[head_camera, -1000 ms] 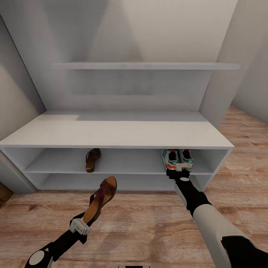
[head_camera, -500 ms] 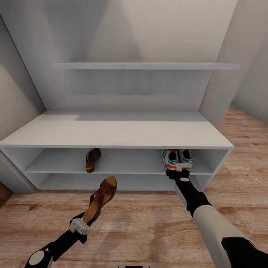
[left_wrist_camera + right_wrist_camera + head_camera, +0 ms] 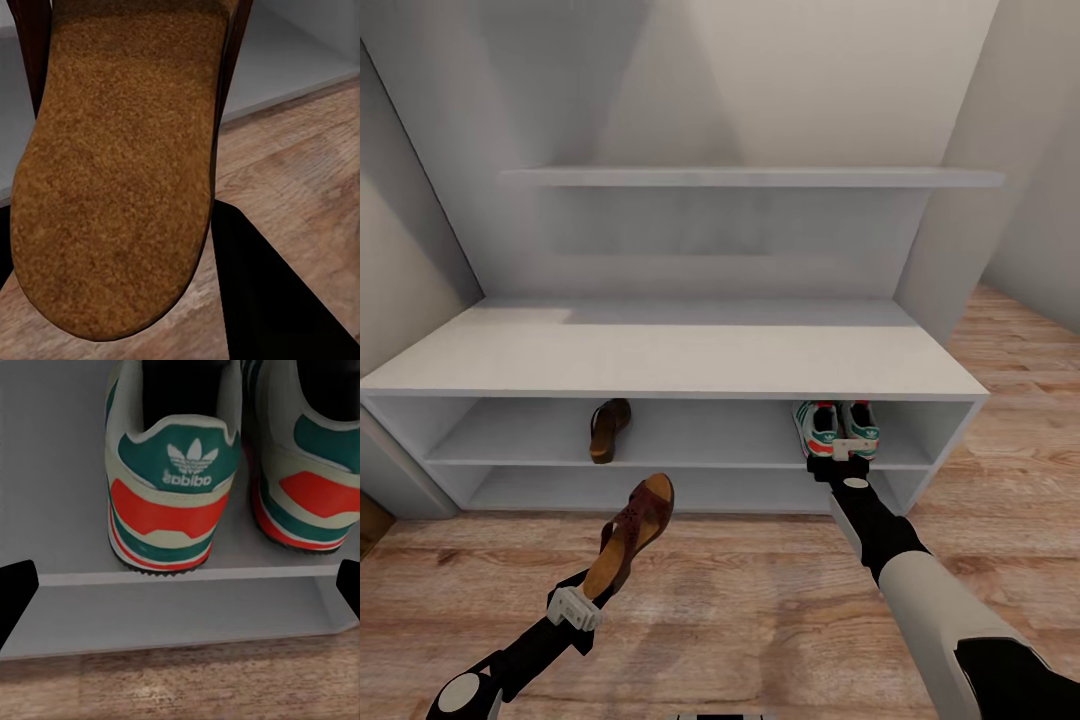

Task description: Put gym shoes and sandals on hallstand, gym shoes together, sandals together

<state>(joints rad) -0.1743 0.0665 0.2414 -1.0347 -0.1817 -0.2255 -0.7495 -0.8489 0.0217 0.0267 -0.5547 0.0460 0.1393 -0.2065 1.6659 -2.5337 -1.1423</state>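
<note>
The two gym shoes (image 3: 822,424) (image 3: 861,420) stand side by side, heels outward, at the right end of the hallstand's (image 3: 670,362) upper shelf tier. My right gripper (image 3: 842,443) hovers open just in front of their heels; in the right wrist view its fingertips (image 3: 15,594) frame both shoes, touching nothing. One brown sandal (image 3: 609,429) lies on the same tier, left of centre. My left gripper (image 3: 582,598) is shut on the heel end of the other sandal (image 3: 632,532), held above the corridor floor (image 3: 760,600) with its tan sole (image 3: 120,165) facing the wrist camera.
A wall shelf (image 3: 750,177) hangs above the hallstand's flat top. The lower tier (image 3: 690,490) is open. Walls close in on the left (image 3: 400,260) and right (image 3: 960,200). Wood floor extends to the right (image 3: 1020,400).
</note>
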